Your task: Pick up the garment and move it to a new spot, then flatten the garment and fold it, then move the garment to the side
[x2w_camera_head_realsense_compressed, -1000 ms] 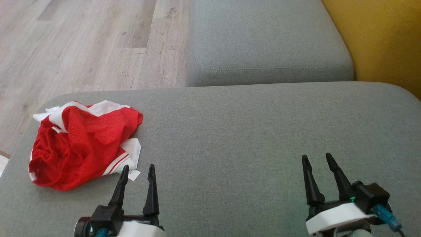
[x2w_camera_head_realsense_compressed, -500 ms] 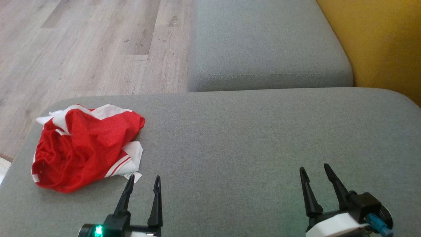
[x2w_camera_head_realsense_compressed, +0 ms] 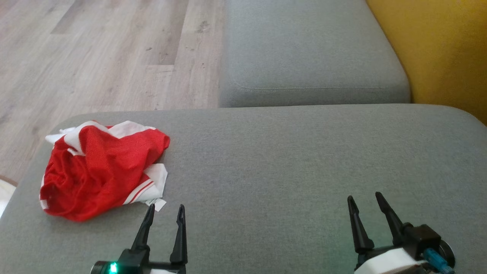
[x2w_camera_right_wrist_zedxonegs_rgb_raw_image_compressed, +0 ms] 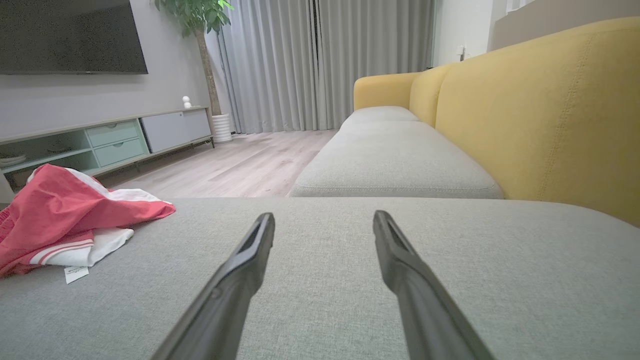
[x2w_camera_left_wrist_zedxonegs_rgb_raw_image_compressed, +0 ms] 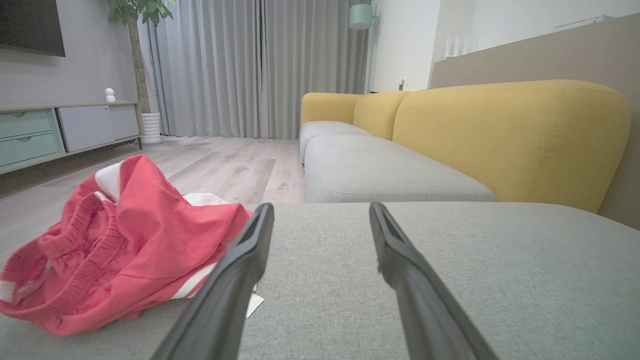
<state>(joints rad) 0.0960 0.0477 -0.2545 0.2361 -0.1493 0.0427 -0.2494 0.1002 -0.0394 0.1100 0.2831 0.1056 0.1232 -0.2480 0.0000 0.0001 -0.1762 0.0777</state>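
left claw (x2w_camera_head_realsense_compressed: pixel 166 207) stood wide and empty, the crumpled red-and-white garment (x2w_camera_head_realsense_compressed: pixel 102 173) just beyond and left of its tips, likely staged for a first pinch; right claw (x2w_camera_head_realsense_compressed: pixel 363 196) gaped empty too, well right of the garment, over the grey cushion (x2w_camera_head_realsense_compressed: pixel 285 160) where spreading could happen.

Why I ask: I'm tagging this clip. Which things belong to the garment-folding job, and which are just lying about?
Belongs to the job:
red and white garment, crumpled on the near grey cushion
left gripper, open
right gripper, open

Just lying about:
far grey cushion
yellow backrest
wooden floor
TV cabinet
curtains
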